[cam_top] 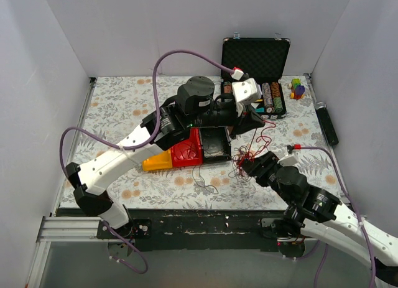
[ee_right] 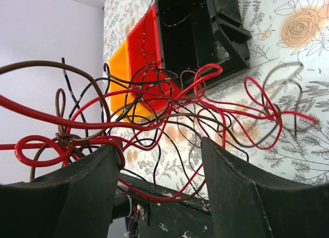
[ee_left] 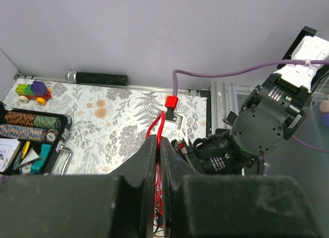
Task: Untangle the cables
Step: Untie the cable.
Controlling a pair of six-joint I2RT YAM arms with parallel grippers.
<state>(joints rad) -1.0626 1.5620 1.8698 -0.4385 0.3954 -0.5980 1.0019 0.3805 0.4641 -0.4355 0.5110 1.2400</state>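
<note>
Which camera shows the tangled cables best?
Right wrist: the cables fill it, red, black and brown strands distinct. Top view shows a small distant tangle; left wrist, only red strands pinched in the left gripper.

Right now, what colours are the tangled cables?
The cables are red, black and brown, clearest in the right wrist view.

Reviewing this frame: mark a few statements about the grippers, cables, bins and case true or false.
1. The left gripper is shut on the cables. True.
2. The right gripper is shut. False: its fingers stand apart, with wires running between them.
3. The red bin sits between the yellow bin and the black bin. True.
4. The case at the back is closed. False: its lid stands open.
</note>
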